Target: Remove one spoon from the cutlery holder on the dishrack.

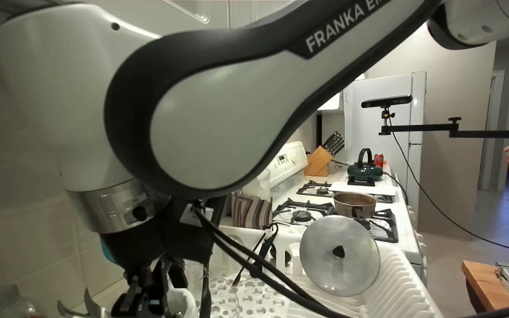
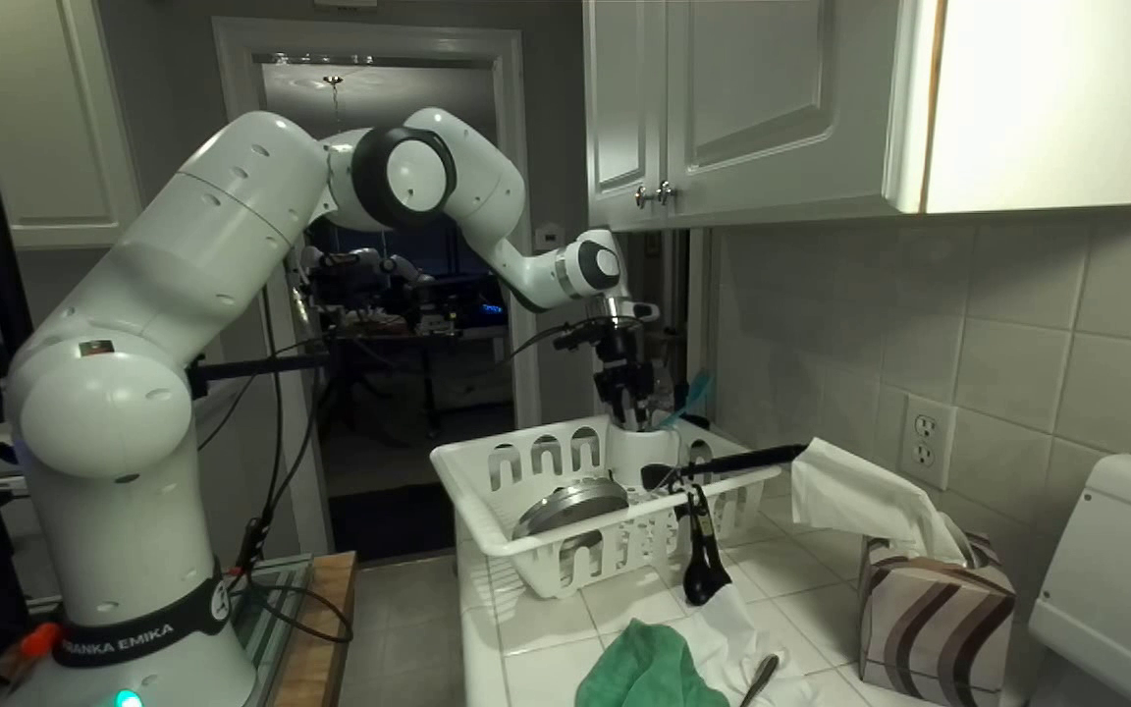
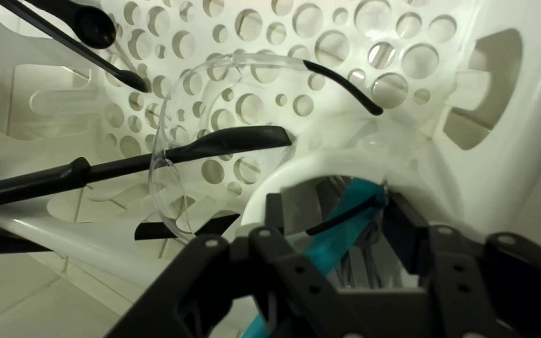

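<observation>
The white cutlery holder [image 3: 261,197] stands in a corner of the white dishrack [image 2: 472,516]; in an exterior view the cup [image 2: 642,454] is upright. My gripper [image 3: 337,217] points down into its mouth, jaws well apart, one finger on either side of the opening. Between and below them several metal utensils [image 3: 369,263] sit in the cup; which of these is a spoon I cannot tell. A teal utensil [image 3: 345,227] slants across the gap, with a thin black bar over it. Near the right finger a thin metallic edge shows; whether they touch is unclear. Nothing appears gripped.
Clear glasses [image 3: 162,112] and black utensils [image 3: 247,138] lie in or over the rack. A pot lid [image 1: 339,276] leans in its slots. Black spoons [image 2: 708,570] hang outside the rim. Nearby are a tissue box [image 2: 937,619], a green cloth [image 2: 649,668] and the tiled wall [image 2: 821,344].
</observation>
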### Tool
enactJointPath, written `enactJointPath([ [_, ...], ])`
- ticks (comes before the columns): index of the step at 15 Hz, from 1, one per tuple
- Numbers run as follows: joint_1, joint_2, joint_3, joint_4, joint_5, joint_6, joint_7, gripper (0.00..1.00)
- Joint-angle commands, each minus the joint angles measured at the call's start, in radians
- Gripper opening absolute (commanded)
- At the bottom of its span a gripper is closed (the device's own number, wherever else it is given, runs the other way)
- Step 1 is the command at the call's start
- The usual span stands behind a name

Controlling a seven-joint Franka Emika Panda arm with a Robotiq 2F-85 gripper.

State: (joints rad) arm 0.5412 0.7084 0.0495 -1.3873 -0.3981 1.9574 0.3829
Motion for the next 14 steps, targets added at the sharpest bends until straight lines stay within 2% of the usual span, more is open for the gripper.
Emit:
enactJointPath([
  [1,0.002,0.007,0.009,0.038,0.009,-0.044,0.014,0.49],
  [3,0.003,0.002,0.011,0.032,0.011,-0.046,0.023,0.42],
  [4,0.003,0.001,0.012,0.032,0.013,-0.049,0.025,0.32],
  [6,0.002,-0.001,0.017,0.025,0.021,-0.048,0.029,0.41],
  [14,0.001,-0.013,0.031,0.001,0.041,-0.044,0.044,0.37],
])
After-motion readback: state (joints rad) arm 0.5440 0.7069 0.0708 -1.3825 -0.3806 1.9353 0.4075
